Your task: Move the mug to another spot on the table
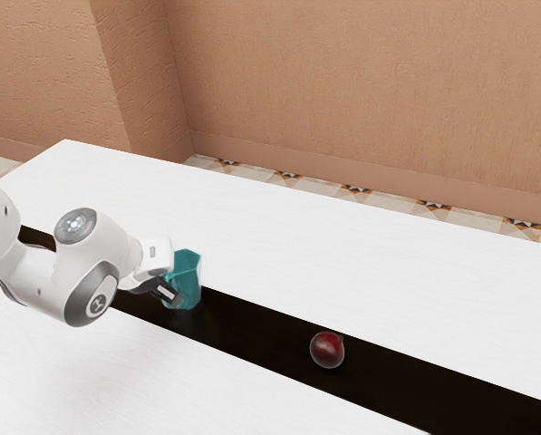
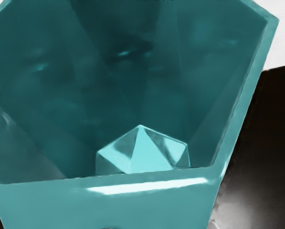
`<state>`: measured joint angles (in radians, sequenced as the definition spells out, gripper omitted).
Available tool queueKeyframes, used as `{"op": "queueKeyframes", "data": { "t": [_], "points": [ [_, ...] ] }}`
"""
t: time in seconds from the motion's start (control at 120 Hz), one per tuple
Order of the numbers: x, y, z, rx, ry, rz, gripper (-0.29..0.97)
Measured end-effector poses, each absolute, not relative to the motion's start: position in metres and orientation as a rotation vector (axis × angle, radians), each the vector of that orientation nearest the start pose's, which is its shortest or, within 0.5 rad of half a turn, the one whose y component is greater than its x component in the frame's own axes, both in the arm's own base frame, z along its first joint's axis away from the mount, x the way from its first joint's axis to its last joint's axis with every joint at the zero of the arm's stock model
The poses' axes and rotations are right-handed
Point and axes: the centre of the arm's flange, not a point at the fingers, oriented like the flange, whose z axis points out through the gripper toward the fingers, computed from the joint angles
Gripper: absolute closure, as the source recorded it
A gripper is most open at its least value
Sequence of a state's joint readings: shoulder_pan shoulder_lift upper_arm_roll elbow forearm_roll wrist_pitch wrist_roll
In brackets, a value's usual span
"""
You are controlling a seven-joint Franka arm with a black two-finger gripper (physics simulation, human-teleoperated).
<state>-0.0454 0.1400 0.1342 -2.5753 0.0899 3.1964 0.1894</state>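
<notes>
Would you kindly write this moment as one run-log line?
end effector: at teal mug | mug: at dark strip edge | red fruit: apart, on strip

Table (image 1: 342, 245): I noted a white top crossed by a black strip (image 1: 415, 376) running from the exterior view's left down to its lower right. Two items sat on the strip, well apart. The teal, faceted mug (image 1: 187, 276) stood upright toward the left end. A dark red round fruit (image 1: 326, 349) lay toward the right. Whether the mug's base touched the strip, I could not tell.
</notes>
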Motion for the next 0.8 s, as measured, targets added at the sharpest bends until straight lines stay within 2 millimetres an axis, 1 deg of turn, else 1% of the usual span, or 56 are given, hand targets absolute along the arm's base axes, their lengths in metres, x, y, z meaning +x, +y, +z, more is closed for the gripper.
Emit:
{"op": "queueKeyframes", "data": {
  "t": [0.067, 0.142, 0.275, 0.342, 0.375, 0.408, 0.442, 0.475, 0.542, 0.592, 0.617, 0.65, 0.683, 0.708, 0.75, 0.8],
  "points": [
    [0.485, 0.035, 0.264, -2.948, 0.279, -0.708, 0.28],
    [0.484, 0.035, 0.266, -2.960, 0.250, -0.699, 0.19],
    [0.477, 0.034, 0.289, -3.011, 0.144, -0.667, 0.10],
    [0.472, 0.034, 0.309, -3.052, 0.079, -0.629, 0.08],
    [0.469, 0.034, 0.322, -3.076, 0.048, -0.606, 0.07],
    [0.466, 0.034, 0.342, -3.098, 0.016, -0.589, 0.06],
    [0.465, 0.033, 0.367, -3.119, -0.008, -0.579, 0.05],
    [0.474, 0.027, 0.402, -3.133, -0.010, -0.586, 0.04],
    [0.499, 0.020, 0.477, -3.141, -0.005, -0.607, 0.03],
    [0.522, 0.019, 0.532, -3.127, 0.009, -0.607, 0.02],
    [0.536, 0.018, 0.555, -3.120, 0.013, -0.599, 0.02],
    [0.558, 0.018, 0.579, -3.111, 0.015, -0.578, 0.02],
    [0.578, 0.016, 0.594, -3.106, 0.016, -0.545, 0.02],
    [0.591, 0.014, 0.599, -3.104, 0.019, -0.513, 0.01],
    [0.608, 0.011, 0.600, -3.106, 0.024, -0.451, 0.01],
    [0.619, 0.007, 0.597, -3.113, 0.030, -0.374, 0.01]
  ]
}}
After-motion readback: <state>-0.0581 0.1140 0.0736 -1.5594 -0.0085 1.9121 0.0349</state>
